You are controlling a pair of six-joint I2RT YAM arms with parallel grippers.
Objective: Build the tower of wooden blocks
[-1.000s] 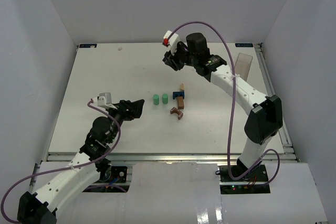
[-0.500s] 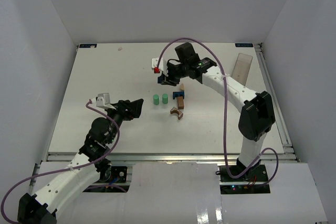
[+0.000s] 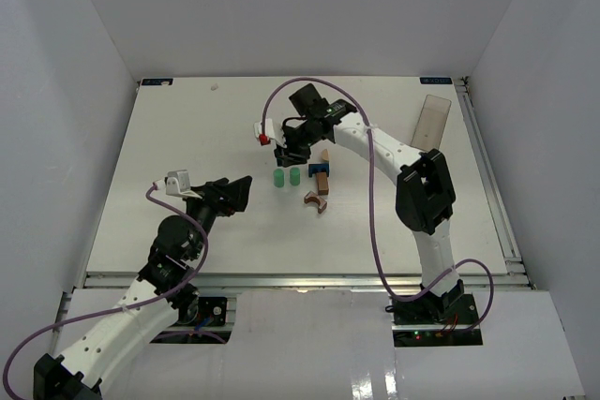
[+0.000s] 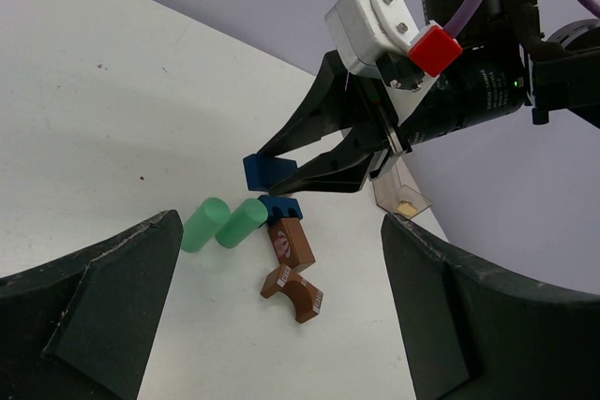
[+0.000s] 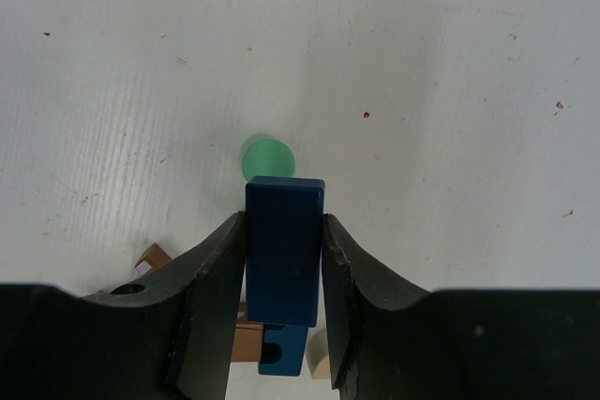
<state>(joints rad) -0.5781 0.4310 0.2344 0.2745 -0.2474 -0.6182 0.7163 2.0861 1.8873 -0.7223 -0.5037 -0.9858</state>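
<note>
- The right gripper (image 5: 284,222) is clamping a dark blue block (image 5: 284,259) between its two fingers (image 5: 211,278). The block is lying lengthwise along them, with its far end poking out a little past the tips.
- The block is hanging in the air, clear of the table (image 5: 450,63).
- The two green cylinders (image 4: 242,223) are standing upright side by side, below the right fingertips.
- Only one cylinder is showing in the right wrist view, its round top peeking out just beyond the block's far end.
- A second blue piece (image 5: 281,355) is lying on the table under the roots of the right fingers, with a tan piece (image 5: 317,355) just beside it.
- The brown brick (image 4: 289,243) is touching that blue piece on the side nearer the left fingers, and the brown arch (image 4: 292,291) is lying just beside the brick, nearer again.
- The left gripper (image 3: 236,196) is held up high with its fingers (image 4: 94,316) spread wide apart, gripping nothing. All the blocks are sitting well ahead of its fingertips.
- A clear plastic box (image 3: 433,121) is standing well apart from both grippers.
</note>
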